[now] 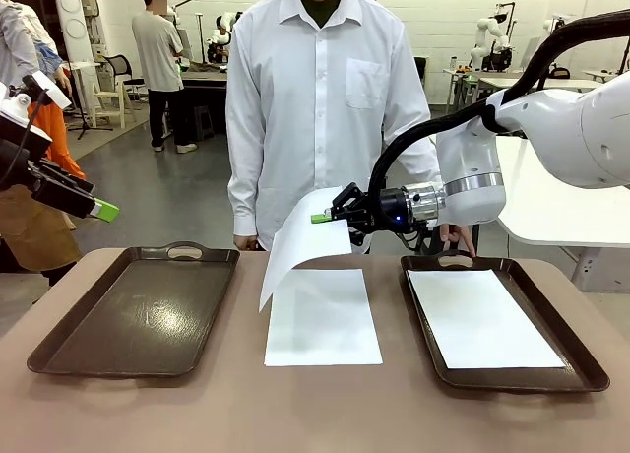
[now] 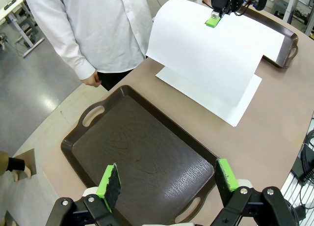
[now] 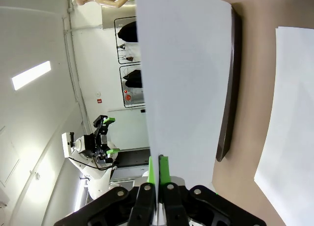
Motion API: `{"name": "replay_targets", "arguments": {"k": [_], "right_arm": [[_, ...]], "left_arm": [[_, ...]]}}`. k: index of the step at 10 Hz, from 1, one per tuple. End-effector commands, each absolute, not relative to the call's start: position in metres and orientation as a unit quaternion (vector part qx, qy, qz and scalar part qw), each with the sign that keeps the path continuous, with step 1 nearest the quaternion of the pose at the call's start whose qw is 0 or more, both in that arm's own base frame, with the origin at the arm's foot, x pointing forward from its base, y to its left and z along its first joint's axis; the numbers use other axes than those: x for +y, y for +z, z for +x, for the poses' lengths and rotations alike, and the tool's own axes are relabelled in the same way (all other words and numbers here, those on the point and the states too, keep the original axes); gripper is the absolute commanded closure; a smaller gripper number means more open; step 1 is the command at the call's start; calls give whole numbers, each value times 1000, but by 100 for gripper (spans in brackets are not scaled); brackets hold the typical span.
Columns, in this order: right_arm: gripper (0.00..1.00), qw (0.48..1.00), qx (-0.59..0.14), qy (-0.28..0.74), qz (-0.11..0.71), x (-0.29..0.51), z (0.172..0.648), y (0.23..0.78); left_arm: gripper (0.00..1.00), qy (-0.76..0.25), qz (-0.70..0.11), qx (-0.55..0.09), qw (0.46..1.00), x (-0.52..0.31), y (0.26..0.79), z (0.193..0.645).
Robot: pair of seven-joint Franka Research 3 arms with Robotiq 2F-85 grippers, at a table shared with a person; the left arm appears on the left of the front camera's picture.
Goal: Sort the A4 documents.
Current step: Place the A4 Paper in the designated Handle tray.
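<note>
The tan surface (image 1: 315, 414) carries two dark brown trays. The left tray (image 1: 138, 310) is bare, and the right tray (image 1: 522, 382) holds one flat sheet (image 1: 482, 320). A person in a white shirt (image 1: 315, 108) stands at the far side. Between the trays another of the A4 documents, the middle sheet (image 1: 323, 325), lies flat on the surface. Above it hangs the lifted sheet (image 1: 295, 246), drooping in a curve toward the left.

The right end effector (image 1: 323, 218) is clamped on the lifted sheet's upper edge, the paper pinched between its pads. The left end effector (image 2: 168, 179) hangs by the left tray, fingers spread wide and holding nothing.

The step in hand looks like carrying a picked sheet to a tray, though I cannot tell which one. The next move probably calls for a slow swing, then lowering until the limp paper lies inside the rim before letting go.
</note>
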State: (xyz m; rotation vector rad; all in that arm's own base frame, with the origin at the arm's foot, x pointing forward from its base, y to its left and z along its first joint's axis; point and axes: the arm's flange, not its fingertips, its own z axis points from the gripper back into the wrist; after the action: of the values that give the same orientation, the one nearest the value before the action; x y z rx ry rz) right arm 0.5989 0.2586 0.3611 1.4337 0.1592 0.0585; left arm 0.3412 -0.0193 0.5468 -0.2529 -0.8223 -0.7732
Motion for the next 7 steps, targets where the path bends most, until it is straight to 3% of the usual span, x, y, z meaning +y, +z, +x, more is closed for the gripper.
{"name": "replay_targets", "arguments": {"k": [1, 7], "right_arm": [[100, 753, 69, 24, 654, 259, 600, 361], [99, 754, 67, 27, 653, 249, 602, 369]], "left_arm": [[0, -370, -121, -389, 835, -18, 546, 342], [0, -370, -121, -389, 835, -18, 546, 342]]}}
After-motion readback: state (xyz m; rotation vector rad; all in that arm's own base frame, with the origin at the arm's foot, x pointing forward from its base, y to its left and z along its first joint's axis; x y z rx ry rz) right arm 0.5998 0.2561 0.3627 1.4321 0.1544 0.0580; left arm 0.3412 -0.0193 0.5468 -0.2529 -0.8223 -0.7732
